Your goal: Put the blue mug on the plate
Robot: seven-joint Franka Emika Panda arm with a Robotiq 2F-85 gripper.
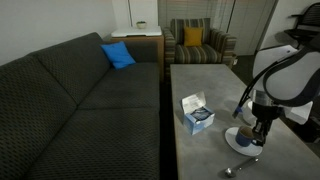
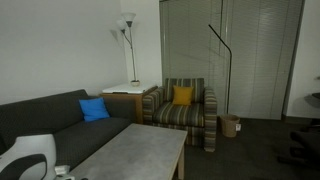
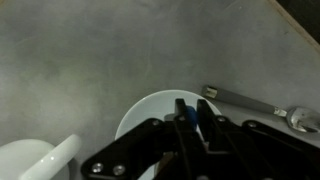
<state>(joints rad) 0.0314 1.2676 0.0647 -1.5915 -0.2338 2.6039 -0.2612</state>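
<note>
Wrist view shows the claw [image 3: 192, 106] letting go of the blue mug [image 3: 188, 118] over the plate [image 3: 145, 113].

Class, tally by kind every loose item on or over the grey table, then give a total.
Plate: 1
Blue mug: 1
White cup: 1
Box: 1
Spoon: 1
Total: 5

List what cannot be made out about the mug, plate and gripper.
- Blue mug: wrist view shows only a blue sliver between the gripper fingers; the gripper hides the rest.
- Plate: near part covered by the gripper, wrist view.
- Open or shut: in an exterior view the gripper is too small.
- White cup: cut by the wrist view's corner.
</note>
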